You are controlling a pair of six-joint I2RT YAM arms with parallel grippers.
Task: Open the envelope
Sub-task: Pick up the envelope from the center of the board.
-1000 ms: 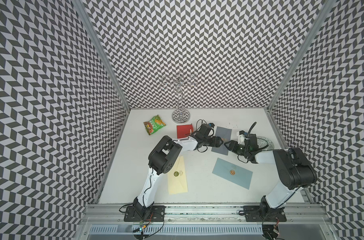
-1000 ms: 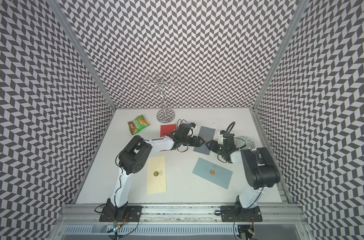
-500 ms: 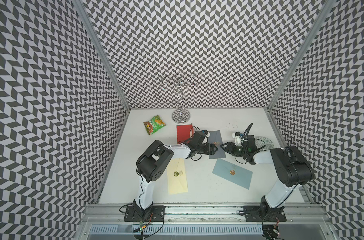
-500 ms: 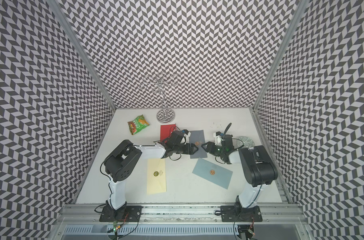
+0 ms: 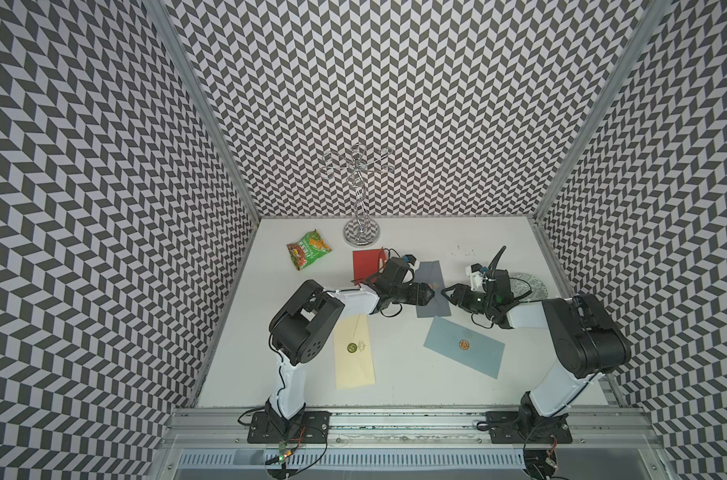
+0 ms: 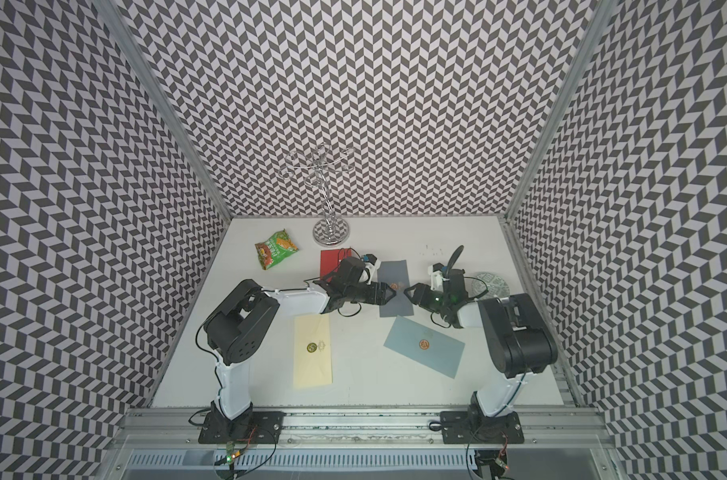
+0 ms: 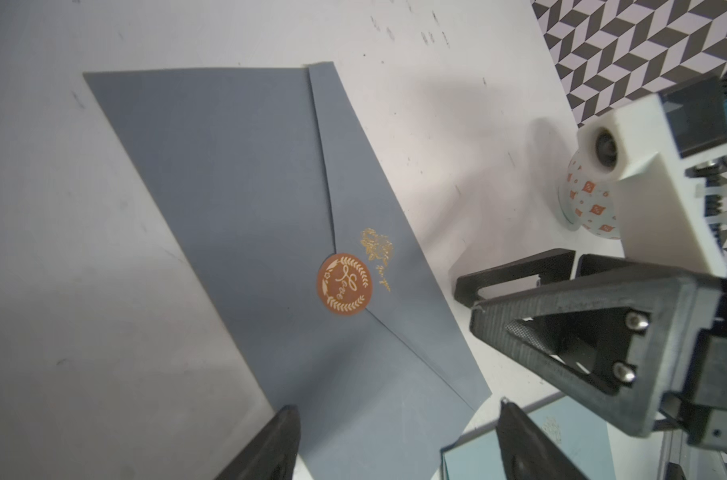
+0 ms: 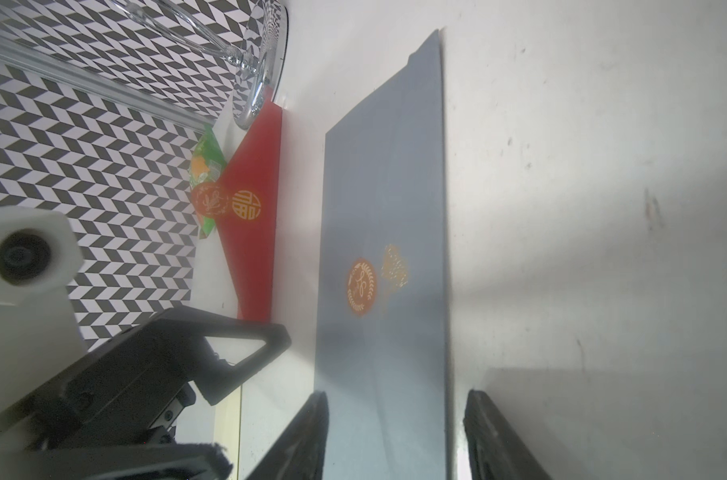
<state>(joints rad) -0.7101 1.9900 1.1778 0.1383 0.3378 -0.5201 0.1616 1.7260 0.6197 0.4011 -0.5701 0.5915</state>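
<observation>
Flat on the white surface (image 5: 399, 390), toward the back and between the two arms: dark grey envelope (image 5: 430, 272), flap closed under a round orange seal (image 7: 344, 284), gold print just beside it.

Parted and empty on the left side: left jaws, low above the grey envelope, tips close to the seal in both top views. Likewise spread, with nothing between them: right jaws, tips at the envelope's long edge on the right arm's side, pointing toward the left ones. Contact with the paper impossible to tell for either.

Nearer the front, just beside the grey envelope's near corner: light blue envelope (image 5: 463, 345), carrying its own orange seal. Further left, a cream envelope (image 5: 353, 353), far end hidden by the left arm.

Behind the left wrist, a red envelope (image 5: 366, 264), partly covered by it. At the back: green snack packet (image 5: 309, 249) and chrome stand (image 5: 361, 232). Beyond the right wrist, a patterned glass plate (image 5: 530, 284).
</observation>
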